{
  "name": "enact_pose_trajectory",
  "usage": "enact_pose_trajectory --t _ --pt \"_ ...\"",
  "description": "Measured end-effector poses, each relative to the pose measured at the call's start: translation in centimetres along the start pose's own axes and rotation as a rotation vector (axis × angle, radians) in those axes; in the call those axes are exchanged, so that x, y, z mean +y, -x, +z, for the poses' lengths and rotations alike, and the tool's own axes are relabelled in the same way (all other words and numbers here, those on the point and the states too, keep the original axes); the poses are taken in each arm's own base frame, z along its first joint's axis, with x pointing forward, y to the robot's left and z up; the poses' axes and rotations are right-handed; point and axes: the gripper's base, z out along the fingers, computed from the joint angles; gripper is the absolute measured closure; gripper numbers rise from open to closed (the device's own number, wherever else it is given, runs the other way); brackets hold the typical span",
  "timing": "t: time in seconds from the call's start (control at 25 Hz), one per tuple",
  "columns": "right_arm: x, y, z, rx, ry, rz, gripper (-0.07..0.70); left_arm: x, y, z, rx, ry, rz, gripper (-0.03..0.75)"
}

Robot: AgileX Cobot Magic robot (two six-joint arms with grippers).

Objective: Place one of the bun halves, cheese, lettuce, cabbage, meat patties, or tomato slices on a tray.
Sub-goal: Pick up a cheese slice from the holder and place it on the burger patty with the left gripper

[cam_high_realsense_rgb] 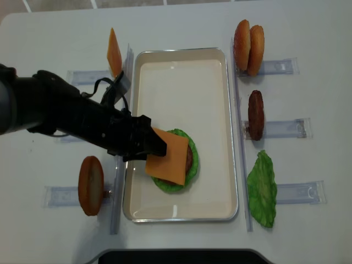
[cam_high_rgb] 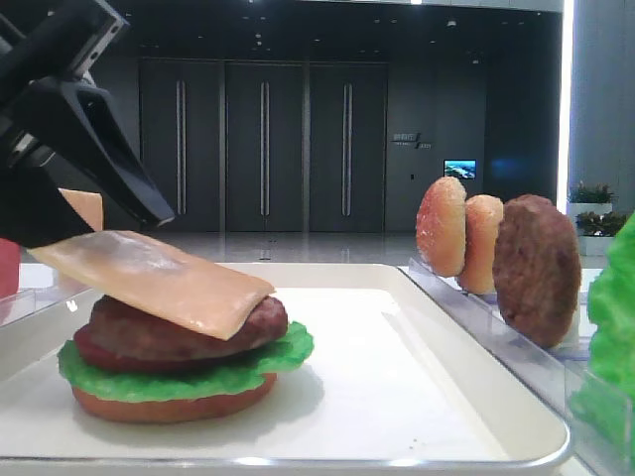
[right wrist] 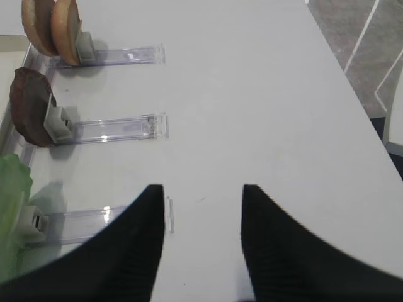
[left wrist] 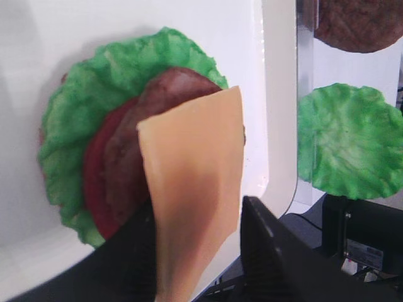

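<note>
Cheese slice (cam_high_realsense_rgb: 168, 157) laid on the tray (cam_high_realsense_rgb: 181, 71) stack's patty (cam_high_rgb: 253, 322), near edge between parted left end effector (left wrist: 195, 251) jaws; release nearly done; right end effector (right wrist: 201, 239) open, empty.

The left arm (cam_high_realsense_rgb: 60, 113) is showing as a thick matte black limb of rounded, jointed segments, with a thin black cable (cam_high_realsense_rgb: 107, 88) looping free above its wrist. The left gripper (cam_high_realsense_rgb: 157, 144) is ending in angular black fingers (cam_high_rgb: 109, 164) with flat, wedge-shaped faces tapering to blunt tips, and a boxy black housing (cam_high_rgb: 60, 40) is sitting behind them. The right gripper (right wrist: 203, 207) is showing two broad black fingers (right wrist: 135, 251) that are tapering to blunt, rounded tips, their faces looking smooth and blurred.
</note>
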Motion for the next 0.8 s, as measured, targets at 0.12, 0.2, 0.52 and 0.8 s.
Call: enact_pose_trajectory --t 0.12,0.2,0.52,0.8 --pt "0.0 0.0 0.0 0.0 0.0 0.0 0.348 0.1 0.2 -0.2 0.019 0.037 -0.001 0.411" --pt "0.0 0.0 0.0 0.0 0.0 0.0 0.348 0.0 0.5 -0.4 0.027 0.063 0.0 0.411" --pt "0.0 0.0 0.0 0.0 0.0 0.0 0.348 -0.5 1.7 -1.5 0.023 0.144 0.021 0.411" --pt "0.0 0.0 0.0 0.0 0.0 0.0 0.348 -0.7 1.8 -1.8 0.047 0.167 0.031 0.411"
